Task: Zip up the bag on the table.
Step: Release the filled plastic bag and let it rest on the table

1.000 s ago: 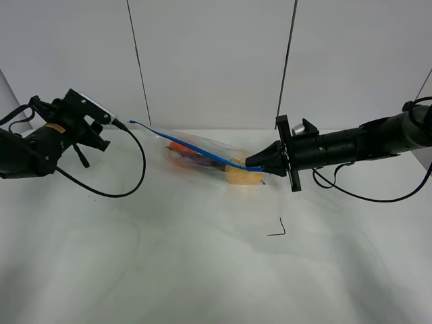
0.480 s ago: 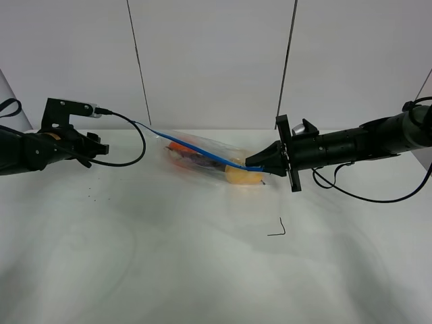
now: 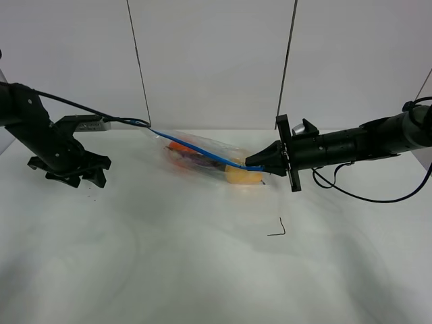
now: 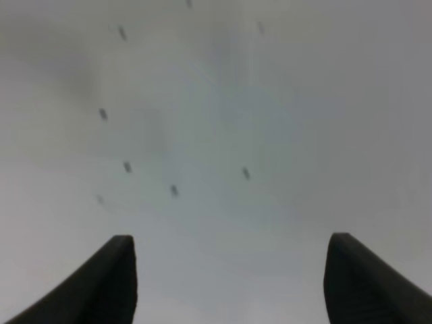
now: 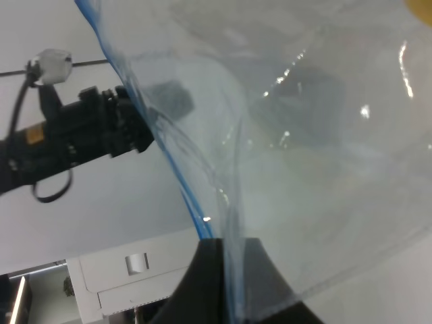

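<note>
The bag (image 3: pixel 202 155) lies at the back middle of the white table (image 3: pixel 202 270), clear plastic with orange, purple and yellow fruit showing through. Its blue zipper strip (image 3: pixel 196 150) runs from the raised left end down to my right gripper (image 3: pixel 254 163), which is shut on the strip's right end. The right wrist view shows the shut right gripper (image 5: pixel 226 270) pinching the blue strip (image 5: pixel 182 182) and crinkly film. My left gripper (image 3: pixel 73 179) hangs low over the table at the far left, well clear of the bag. In its wrist view the left gripper (image 4: pixel 232 236) is open, with only bare table between the fingertips.
A thin black corner mark (image 3: pixel 277 229) is drawn in front of the bag. The left arm's black cable (image 3: pixel 125 121) stretches toward the bag's left end. Small dark specks (image 4: pixel 127 167) dot the table below the left gripper. Grey wall panels stand behind.
The left arm has swung down from a raised pose to point at the table at the far left, its gripper still open. The right gripper and the bag have not moved.
</note>
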`<state>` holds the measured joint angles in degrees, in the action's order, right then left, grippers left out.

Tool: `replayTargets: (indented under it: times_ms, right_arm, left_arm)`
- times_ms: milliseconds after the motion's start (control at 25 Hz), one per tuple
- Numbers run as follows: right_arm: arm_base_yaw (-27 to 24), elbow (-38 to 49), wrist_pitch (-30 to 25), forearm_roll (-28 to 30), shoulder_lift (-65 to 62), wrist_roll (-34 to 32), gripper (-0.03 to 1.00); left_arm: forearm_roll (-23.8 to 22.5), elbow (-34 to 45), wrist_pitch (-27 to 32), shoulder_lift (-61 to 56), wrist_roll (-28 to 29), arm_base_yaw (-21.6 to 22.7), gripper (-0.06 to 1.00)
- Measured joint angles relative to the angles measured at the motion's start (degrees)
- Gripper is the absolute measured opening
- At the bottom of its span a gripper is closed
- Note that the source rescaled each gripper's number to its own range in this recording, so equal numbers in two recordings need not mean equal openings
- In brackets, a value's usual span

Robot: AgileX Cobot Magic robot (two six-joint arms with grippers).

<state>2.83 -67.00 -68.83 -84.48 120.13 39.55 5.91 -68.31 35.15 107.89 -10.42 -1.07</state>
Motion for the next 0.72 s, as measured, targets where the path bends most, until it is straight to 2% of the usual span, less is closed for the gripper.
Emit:
replayTargets:
  times_ms: [120,320,560,720]
  right_arm:
    - [0.00,0.00,0.00,0.00,0.00,0.00,0.00]
    - [0.00,0.00,0.00,0.00,0.00,0.00,0.00]
    - [0.00,0.00,0.00,0.00,0.00,0.00,0.00]
    - [0.00,0.00,0.00,0.00,0.00,0.00,0.00]
  left_arm:
    - [0.71,-4.45,6.62,-0.06,0.77,0.00,0.84]
    - [1.15,-11.35,15.48,-0.08,3.24,0.00,0.98]
    - [0.51,-19.29,30.73,-0.08,5.97,0.00,1.00]
    - [-1.04,-21.86,32.76,-0.59,6.56,0.00,1.00]
